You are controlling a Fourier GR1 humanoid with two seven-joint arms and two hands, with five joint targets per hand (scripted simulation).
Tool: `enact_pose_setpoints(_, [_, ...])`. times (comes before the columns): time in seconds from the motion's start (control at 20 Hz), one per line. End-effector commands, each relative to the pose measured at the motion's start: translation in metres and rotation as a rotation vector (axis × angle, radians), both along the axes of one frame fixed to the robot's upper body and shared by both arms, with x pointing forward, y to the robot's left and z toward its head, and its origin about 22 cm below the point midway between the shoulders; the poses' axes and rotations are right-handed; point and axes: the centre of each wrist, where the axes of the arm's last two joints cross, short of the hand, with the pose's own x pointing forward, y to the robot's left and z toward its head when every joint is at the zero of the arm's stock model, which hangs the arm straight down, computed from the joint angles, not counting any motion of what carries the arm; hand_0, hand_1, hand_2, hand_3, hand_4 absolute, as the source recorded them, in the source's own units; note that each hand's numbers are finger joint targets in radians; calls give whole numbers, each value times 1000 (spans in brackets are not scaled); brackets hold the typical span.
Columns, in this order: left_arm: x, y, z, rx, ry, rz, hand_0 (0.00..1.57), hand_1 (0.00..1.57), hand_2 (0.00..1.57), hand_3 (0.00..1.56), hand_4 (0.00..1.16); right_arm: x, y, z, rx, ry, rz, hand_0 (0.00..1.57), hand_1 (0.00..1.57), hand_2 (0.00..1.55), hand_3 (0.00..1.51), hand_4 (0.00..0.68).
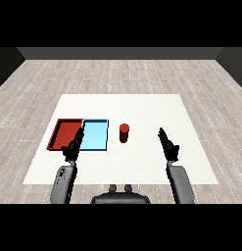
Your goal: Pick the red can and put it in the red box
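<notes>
A red can (124, 133) stands upright on the white table, just right of the light blue tray (95, 136). The red tray (65, 134) lies at the far left, touching the blue one. My right hand (167, 143) hovers to the right of the can with fingers straight, a clear gap between them. My left hand (74, 146) is over the seam between the two trays, fingers straight, holding nothing.
The white table (142, 110) stretches wide behind and to the right of the can. Grey wooden floor surrounds it.
</notes>
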Motion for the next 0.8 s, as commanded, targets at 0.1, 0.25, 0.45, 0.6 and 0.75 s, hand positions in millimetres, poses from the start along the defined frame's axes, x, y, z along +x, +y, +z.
enact_pose_setpoints(0.1, [0,4,-2,14,12,-2,0,0,0,0,0,10,-5,-1,33,-7,-34,0,0,0,0,0])
enact_pose_setpoints(0.25, [10,15,-19,15,9,2,0,0,0,0,0,17,14,-16,61,-4,-69,0,0,0,0,0])
enact_pose_setpoints(0.45, [1,3,16,-118,-423,-28,0,0,0,0,0,18,-11,22,147,-327,42,0,0,0,0,0])
enact_pose_setpoints(0.6, [-2,-8,9,-113,-443,-16,0,0,0,0,0,18,-15,15,153,-332,54,0,0,0,0,0])
enact_pose_setpoints(0.75, [-8,5,11,-119,-421,-35,0,0,0,0,0,4,-10,-1,166,-328,62,0,0,0,0,0])
